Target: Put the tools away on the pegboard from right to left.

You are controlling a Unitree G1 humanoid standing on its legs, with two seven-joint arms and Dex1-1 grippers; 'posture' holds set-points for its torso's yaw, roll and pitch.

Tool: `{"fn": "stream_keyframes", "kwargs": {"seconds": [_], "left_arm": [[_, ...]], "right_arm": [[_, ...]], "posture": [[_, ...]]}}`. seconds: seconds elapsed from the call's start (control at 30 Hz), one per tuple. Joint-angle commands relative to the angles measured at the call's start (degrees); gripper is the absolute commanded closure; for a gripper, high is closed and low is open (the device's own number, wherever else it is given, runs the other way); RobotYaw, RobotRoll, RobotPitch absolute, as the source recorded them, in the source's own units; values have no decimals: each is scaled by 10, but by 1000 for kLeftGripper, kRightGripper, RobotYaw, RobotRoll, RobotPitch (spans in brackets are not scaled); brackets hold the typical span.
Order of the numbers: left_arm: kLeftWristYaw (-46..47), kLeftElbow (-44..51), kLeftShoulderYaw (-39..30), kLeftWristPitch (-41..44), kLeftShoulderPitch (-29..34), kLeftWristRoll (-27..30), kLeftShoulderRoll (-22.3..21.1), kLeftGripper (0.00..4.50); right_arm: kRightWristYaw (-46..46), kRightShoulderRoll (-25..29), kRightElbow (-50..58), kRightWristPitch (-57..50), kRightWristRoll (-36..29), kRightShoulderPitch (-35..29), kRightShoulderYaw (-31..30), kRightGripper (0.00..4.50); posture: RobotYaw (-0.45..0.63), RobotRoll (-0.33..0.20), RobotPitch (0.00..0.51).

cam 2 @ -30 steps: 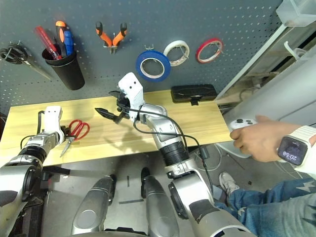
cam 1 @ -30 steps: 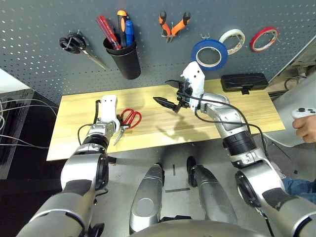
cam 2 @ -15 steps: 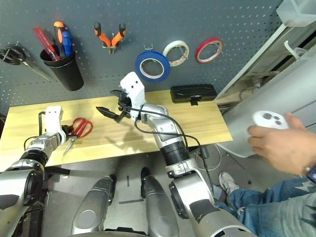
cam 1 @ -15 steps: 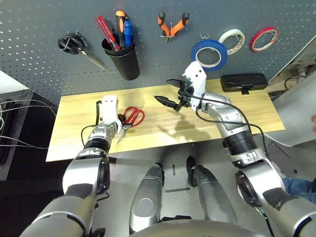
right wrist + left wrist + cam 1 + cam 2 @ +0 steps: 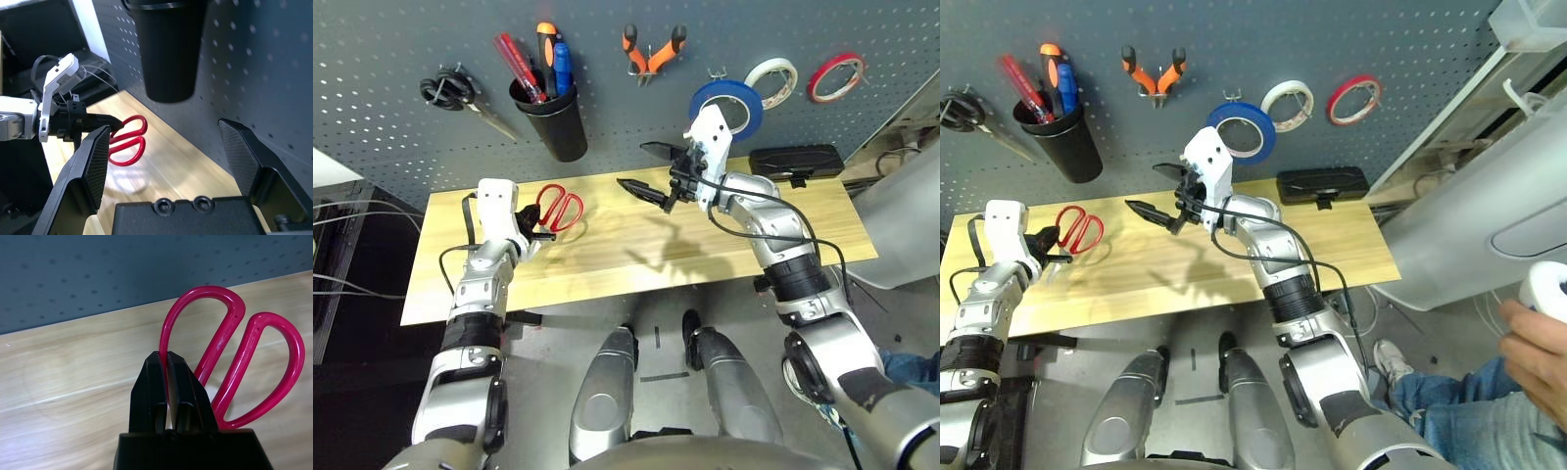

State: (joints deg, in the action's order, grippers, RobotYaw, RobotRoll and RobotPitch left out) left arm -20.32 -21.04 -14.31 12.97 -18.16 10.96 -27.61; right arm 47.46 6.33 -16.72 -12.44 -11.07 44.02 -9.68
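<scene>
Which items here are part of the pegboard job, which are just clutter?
Job: red scissors in left gripper, blue tape, pliers, blue screwdriver, pegboard.
Clutter: black scissors, white tape, red tape, black case.

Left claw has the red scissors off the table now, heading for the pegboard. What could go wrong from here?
1. The left claw pinches only one loop of the scissors, so they could swivel or slip out on the way.
2. The black scissors and the cup crowd the pegboard's left side; the red pair may knock them.
3. The right claw hangs open over the table's middle, near a path toward the board.
</scene>
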Motion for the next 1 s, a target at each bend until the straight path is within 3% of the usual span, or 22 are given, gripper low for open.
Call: {"fn": "stream_keyframes", "kwargs": {"seconds": [0.03,0.33,0.7,1.0], "left_arm": [[-7,11,-31,4,30,13,-22,4488],[4,22,-96,-60,24,42,-32,4488],[-23,-6,-102,-151,-27,68,-22,4488],[-39,-13,-119,-195,-8,88,-26,4488]], "right_arm": [[10,-10,15,7,-18,5,1,0],[7,-22,18,20,-33,16,6,0],[-2,-37,16,41,-40,31,16,0],[-9,-50,32,29,-60,42,23,0]], "posture": [[153,0,251],[161,0,249],[154,0,238],[155,0,241]]}}
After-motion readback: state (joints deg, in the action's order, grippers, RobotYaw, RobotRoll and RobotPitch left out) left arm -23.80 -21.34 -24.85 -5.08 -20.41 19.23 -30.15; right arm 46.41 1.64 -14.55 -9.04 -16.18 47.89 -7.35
